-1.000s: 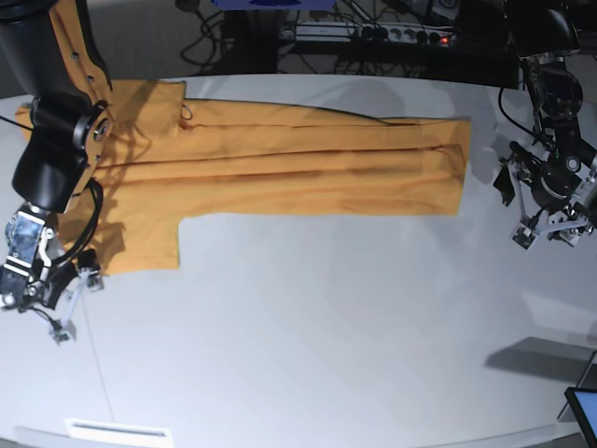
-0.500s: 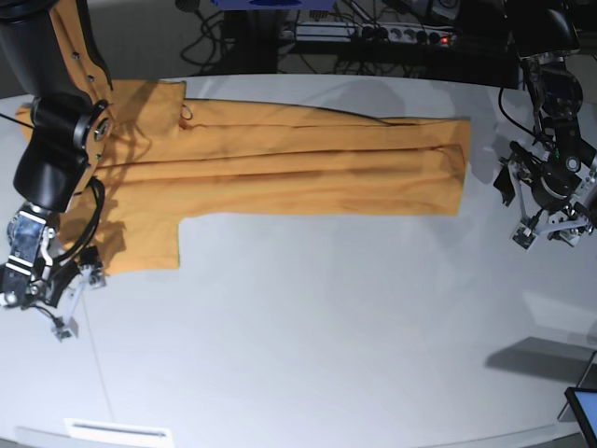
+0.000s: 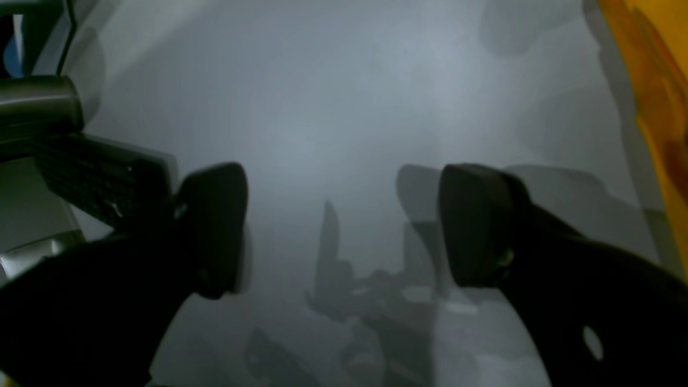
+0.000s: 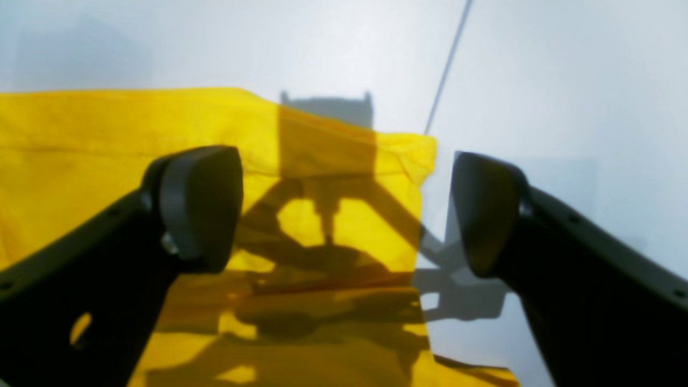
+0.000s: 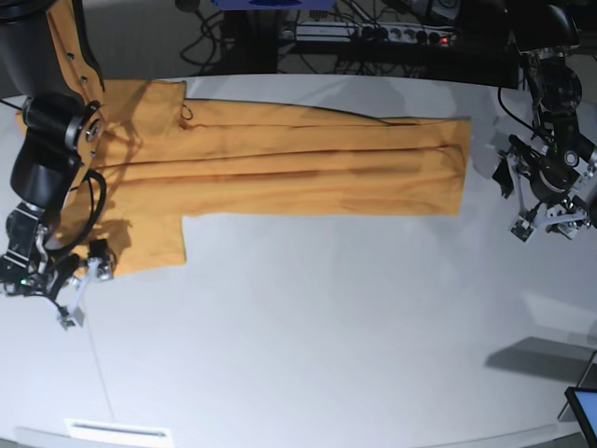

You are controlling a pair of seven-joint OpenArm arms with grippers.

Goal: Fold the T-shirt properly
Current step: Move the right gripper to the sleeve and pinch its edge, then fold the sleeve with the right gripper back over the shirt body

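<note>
The T-shirt (image 5: 280, 163) lies folded lengthwise into a long band across the table (image 5: 326, 336), a sleeve hanging down at about 8 o'clock in the base view. There the right gripper (image 5: 70, 289) sits small at that sleeve's corner; its wrist view shows the jaws spread, gripping nothing, straddling the sleeve's edge (image 4: 344, 177). The left gripper (image 3: 344, 226) hovers released over bare table; a strip of cloth, probably the shirt's hem (image 3: 658, 107), shows at 2 o'clock.
</note>
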